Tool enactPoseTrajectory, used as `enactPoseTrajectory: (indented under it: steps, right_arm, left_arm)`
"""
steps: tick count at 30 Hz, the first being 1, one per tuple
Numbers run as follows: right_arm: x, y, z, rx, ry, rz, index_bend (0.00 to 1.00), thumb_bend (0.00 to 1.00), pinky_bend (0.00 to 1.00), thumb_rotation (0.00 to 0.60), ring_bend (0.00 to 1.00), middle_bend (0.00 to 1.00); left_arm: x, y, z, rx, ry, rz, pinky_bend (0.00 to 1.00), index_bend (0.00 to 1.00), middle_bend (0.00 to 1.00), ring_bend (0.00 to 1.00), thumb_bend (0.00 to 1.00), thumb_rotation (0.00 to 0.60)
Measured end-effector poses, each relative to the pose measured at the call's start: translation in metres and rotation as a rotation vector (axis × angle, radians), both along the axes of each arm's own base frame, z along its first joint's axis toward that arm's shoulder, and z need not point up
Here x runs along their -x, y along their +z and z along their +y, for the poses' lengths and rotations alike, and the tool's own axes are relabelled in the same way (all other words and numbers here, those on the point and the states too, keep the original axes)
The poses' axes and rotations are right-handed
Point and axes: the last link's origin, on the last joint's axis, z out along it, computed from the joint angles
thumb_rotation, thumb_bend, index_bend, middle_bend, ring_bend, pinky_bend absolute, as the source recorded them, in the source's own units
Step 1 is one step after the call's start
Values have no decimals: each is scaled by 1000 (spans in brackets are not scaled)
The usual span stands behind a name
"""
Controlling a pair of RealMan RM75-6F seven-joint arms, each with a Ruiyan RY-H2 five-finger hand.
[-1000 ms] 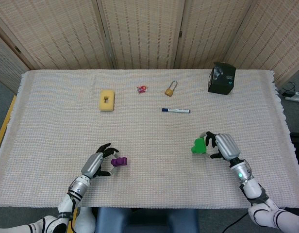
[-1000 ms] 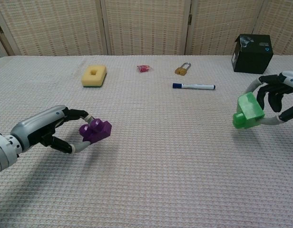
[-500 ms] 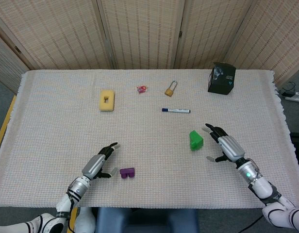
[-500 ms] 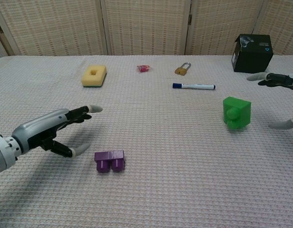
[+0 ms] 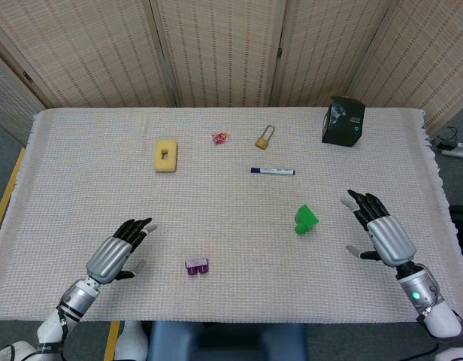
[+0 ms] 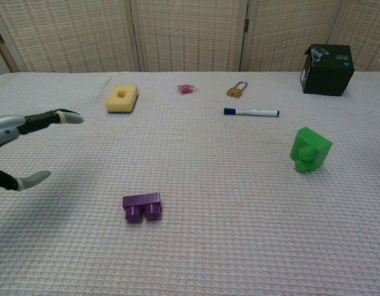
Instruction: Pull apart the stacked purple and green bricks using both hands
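Observation:
The purple brick point(image 5: 196, 265) point(image 6: 142, 206) lies by itself on the cloth near the front edge, its studs pointing toward me. Off to the right, well apart from it, the green brick point(image 5: 305, 219) point(image 6: 309, 150) rests tipped on its side. My left hand point(image 5: 115, 254) point(image 6: 20, 126) hovers to the left of the purple brick, fingers spread and holding nothing. My right hand point(image 5: 383, 235) is right of the green brick, spread and empty; the chest view shows almost nothing of it.
Along the back of the table sit a yellow sponge point(image 5: 165, 155), a small red object point(image 5: 220, 138), a brass padlock point(image 5: 263, 138), a blue marker point(image 5: 273, 171) and a black box point(image 5: 343, 121). A woven screen stands behind the table.
Both hands let go of the bricks, which dropped onto the cloth. The left hand has pulled back to the left and the right hand to the right, both fully spread.

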Motion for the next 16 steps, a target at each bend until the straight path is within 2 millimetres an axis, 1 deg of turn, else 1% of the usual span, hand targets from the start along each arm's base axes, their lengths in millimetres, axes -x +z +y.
enactPoseTrajectory:
  steps: [1,4,7,10,12,16]
  right_arm:
    - [-1,4,9,36,-5,41,0,250,0,600,0,0]
    - [-1,12,33,124,-41,140,0,250,0,600,0,0]
    - [0,20,60,217,-101,210,0,250,0,600,0,0]
    - [5,26,84,293,-162,235,0,250,0,600,0,0]
    - [5,27,91,306,-174,230,0,249,0,600,0,0]
    - [6,24,90,283,-176,221,0,250,0,600,0,0]
  left_arm:
    - [8,13,-8,-39,-3,36,0,0,0,0,473,600]
    - [18,28,-22,-100,-4,65,0,0,0,0,473,600]
    - [34,39,-34,-185,-10,128,0,0,0,0,473,600]
    - [46,47,-40,-249,-6,174,0,0,0,0,473,600]
    - [52,52,-41,-274,7,173,0,0,0,0,473,600]
    - [60,57,-41,-296,45,183,0,0,0,0,473,600]
